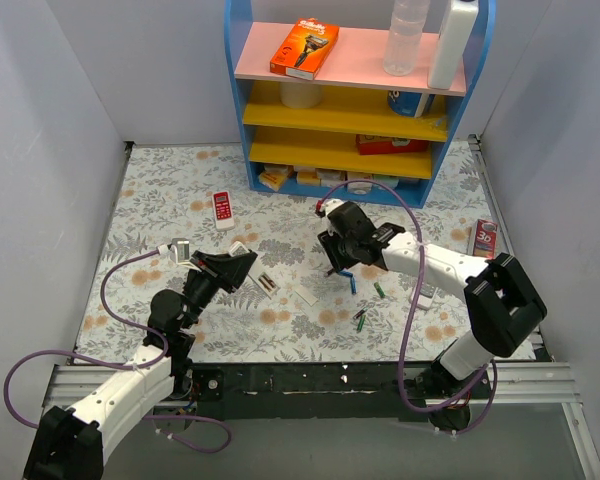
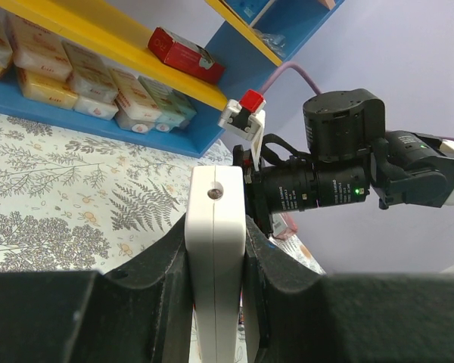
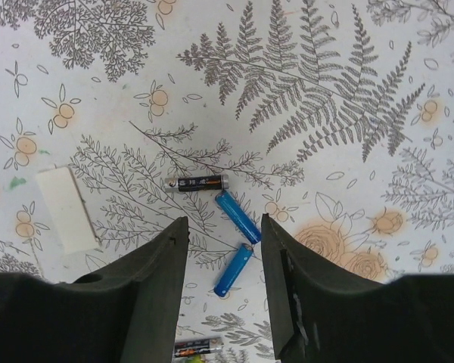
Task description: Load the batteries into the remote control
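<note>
While the left jaws are clamped on the slim white plastic remote control (image 2: 214, 197), held above the floral surface (image 3: 348, 91), the nearer right jaws hang apart straight over two short blue cylindrical batteries (image 3: 238, 215) lying slantwise between them.

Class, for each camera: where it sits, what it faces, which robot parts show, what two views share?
Top external: above, behind the robot, looking down at the table; both arms.
Left wrist: faces the shelf; left fingers clamp the remote control.
Right wrist: looks down at batteries; open right fingers show.
Shared, top and right wrist: batteries.
</note>
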